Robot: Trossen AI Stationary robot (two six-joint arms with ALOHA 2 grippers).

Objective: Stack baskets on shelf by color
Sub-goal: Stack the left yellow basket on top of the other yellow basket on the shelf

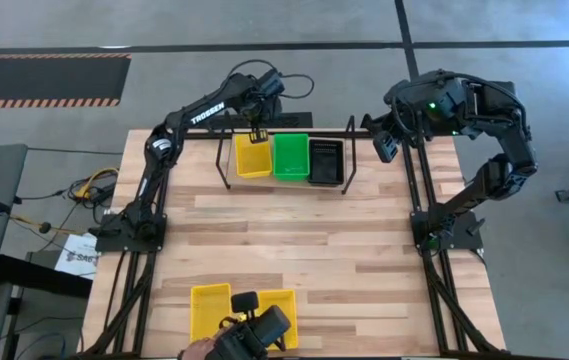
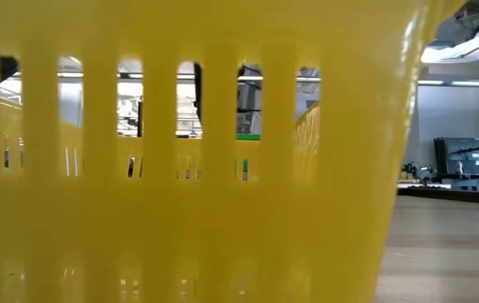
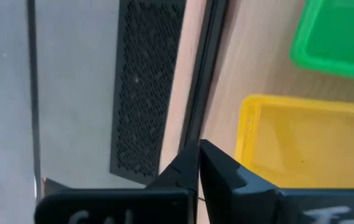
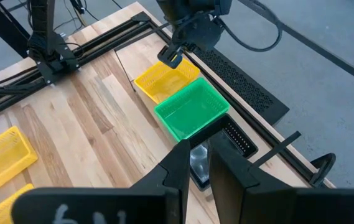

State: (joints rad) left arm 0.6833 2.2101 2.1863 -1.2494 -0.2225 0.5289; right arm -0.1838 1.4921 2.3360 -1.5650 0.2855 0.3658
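Left gripper (image 1: 257, 134) pressed together, empty, above yellow basket (image 1: 254, 157) on the shelf (image 1: 226, 160). You'd pinch its thin, light, flexible rim.

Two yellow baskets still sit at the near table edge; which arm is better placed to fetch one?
Probably the left. The yellow baskets lie left of centre, on its side, and the left gripper, shut, hangs empty over the shelf's yellow basket. The right gripper waits beyond the shelf's right end, farther off.

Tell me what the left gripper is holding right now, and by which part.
Nothing. The left gripper is shut on empty air beside the rim of the yellow basket on the shelf; its fingers meet with nothing between them.
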